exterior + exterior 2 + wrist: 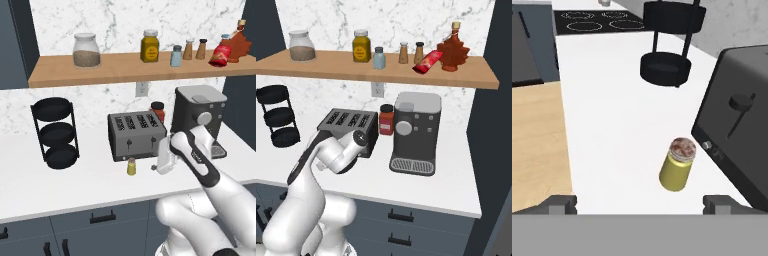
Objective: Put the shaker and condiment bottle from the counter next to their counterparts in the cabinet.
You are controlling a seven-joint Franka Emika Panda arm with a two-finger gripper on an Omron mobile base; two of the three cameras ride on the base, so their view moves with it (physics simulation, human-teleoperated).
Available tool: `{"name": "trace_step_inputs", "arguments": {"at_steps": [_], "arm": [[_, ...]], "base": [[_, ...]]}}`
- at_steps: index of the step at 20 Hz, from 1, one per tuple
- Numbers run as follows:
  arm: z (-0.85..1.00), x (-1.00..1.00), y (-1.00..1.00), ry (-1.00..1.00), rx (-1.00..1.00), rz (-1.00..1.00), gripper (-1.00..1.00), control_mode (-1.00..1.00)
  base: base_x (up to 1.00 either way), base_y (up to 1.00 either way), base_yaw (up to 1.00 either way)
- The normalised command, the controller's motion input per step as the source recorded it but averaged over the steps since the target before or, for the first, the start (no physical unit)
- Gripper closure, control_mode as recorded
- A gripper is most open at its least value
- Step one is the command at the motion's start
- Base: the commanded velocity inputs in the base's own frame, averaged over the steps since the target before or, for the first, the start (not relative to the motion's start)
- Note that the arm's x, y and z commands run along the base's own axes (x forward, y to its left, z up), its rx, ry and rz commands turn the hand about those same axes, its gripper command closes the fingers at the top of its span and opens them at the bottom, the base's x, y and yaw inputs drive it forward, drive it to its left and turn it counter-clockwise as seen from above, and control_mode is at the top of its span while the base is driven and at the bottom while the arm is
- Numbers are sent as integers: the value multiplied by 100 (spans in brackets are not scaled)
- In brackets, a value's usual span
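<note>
On the white counter at the far left stands a black three-tier rack, and above it on the wooden cabinet shelf sits a glass jar of brownish grains. Moving right along the shelf come a yellow jar with a dark lid, a pale blue shaker, two brown dark-capped shakers, a red packet lying tilted and a dark red leaf-shaped bottle with a cork top. Below, a dark four-slot toaster rests mid-counter, and the small yellow-green shaker stands upright just in front of its lower face, near but apart from it. Behind the toaster, by the wall, is a red bottle with a dark cap, beside the black coffee machine to the right. The gripper hangs low over the counter just right of the shaker, its jaws spread wide and holding nothing; in the hand view the shaker lies ahead between the two fingertips, clear of both, with the toaster's side close by it.
</note>
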Motion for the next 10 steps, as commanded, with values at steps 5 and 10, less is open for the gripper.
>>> {"name": "trace_step_inputs", "arguments": {"at_steps": [5,10], "arm": [[-74,0,26,-10,2,-5,-100,-100],[-56,-1,12,-8,7,-3,-100,-100]], "base": [[0,0,0],[0,0,0]]}}
